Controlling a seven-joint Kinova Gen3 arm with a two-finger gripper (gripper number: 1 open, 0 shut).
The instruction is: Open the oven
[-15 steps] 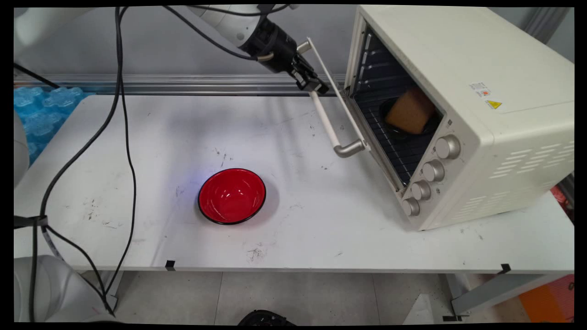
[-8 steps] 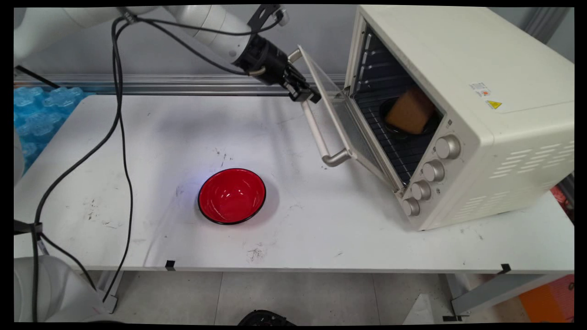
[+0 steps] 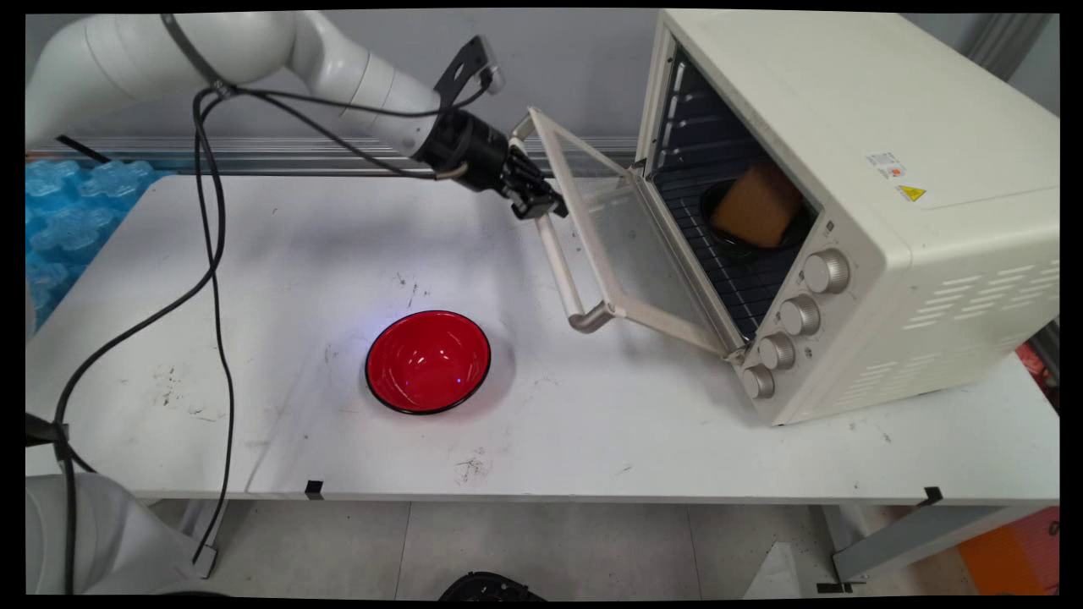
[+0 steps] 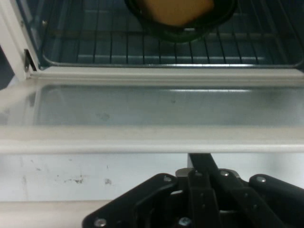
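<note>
Main view: arm reaches right, claw [image 3: 540, 206] shut, at oven door handle [image 3: 560, 262].

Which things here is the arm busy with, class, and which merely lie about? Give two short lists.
In use:
- pincer, shut, at the oven door handle
- oven door, part open
- oven
- brown block in a black dish on the rack

Lying about:
- red bowl, apart on the table
</note>
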